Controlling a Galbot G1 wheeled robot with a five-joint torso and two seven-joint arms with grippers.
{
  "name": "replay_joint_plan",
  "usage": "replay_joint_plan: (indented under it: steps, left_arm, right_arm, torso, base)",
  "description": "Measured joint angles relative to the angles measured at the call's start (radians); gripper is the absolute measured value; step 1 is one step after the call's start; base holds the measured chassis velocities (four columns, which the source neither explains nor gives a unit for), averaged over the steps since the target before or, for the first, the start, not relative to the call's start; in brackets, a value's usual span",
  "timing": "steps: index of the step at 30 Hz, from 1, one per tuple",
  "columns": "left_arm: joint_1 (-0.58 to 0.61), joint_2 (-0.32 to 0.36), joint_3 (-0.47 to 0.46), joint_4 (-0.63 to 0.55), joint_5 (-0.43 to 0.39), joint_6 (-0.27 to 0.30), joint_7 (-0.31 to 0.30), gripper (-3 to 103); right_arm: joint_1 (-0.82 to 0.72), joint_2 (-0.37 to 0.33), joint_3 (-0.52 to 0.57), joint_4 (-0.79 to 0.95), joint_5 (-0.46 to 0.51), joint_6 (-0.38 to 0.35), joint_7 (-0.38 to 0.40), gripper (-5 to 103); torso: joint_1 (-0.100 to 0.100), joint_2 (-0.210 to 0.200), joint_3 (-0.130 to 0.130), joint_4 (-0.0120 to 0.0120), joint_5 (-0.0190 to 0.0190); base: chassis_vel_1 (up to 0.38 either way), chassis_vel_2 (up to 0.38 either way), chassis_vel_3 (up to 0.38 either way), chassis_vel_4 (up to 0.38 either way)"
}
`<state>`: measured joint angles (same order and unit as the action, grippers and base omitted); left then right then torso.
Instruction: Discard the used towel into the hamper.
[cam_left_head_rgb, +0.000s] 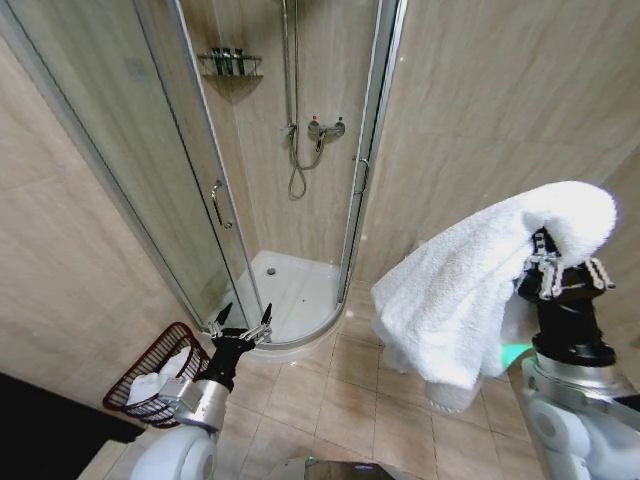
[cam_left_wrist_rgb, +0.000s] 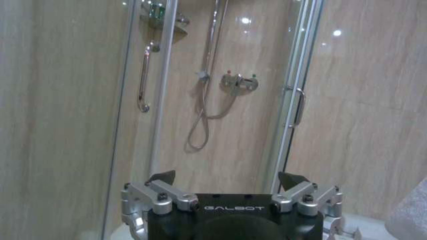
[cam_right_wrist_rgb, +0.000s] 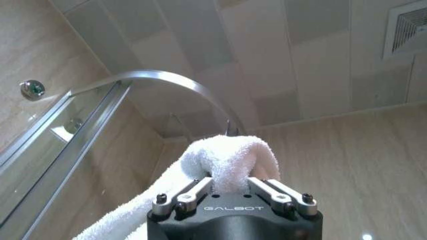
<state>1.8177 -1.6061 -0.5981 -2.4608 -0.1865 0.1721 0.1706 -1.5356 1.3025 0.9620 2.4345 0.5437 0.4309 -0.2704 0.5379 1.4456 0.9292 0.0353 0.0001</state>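
Observation:
A white used towel (cam_left_head_rgb: 470, 290) hangs in thick folds from my right gripper (cam_left_head_rgb: 548, 250), which is raised at the right and shut on it. The right wrist view shows the towel (cam_right_wrist_rgb: 230, 160) bunched between the jaws and draping down one side. The hamper (cam_left_head_rgb: 160, 375), a small dark reddish-brown wire basket with white cloth inside, stands on the floor at the lower left by the wall. My left gripper (cam_left_head_rgb: 240, 330) is open just right of the hamper, pointing at the shower; its fingertips (cam_left_wrist_rgb: 162, 176) stand wide apart with nothing between them.
A curved glass shower enclosure (cam_left_head_rgb: 300, 180) with a white tray (cam_left_head_rgb: 295, 295) fills the corner ahead. Its glass door and handle (cam_left_head_rgb: 217, 205) are close behind the hamper. Beige floor tiles (cam_left_head_rgb: 340, 390) lie between the two arms. A tiled wall (cam_left_head_rgb: 490, 110) rises to the right.

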Motion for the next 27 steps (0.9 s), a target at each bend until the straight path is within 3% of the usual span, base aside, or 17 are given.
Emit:
replay_joint_plan:
  steps: [27]
  left_arm:
    - [0.0, 0.0, 0.0, 0.0, 0.0, 0.0, 0.0, 100]
  right_arm:
    - [0.0, -0.005, -0.009, 0.011, 0.018, 0.016, 0.005, 8]
  torso:
    - [-0.007, -0.015, -0.008, -0.0004, -0.0001]
  base:
    - [0.04, 0.029, -0.03, -0.036]
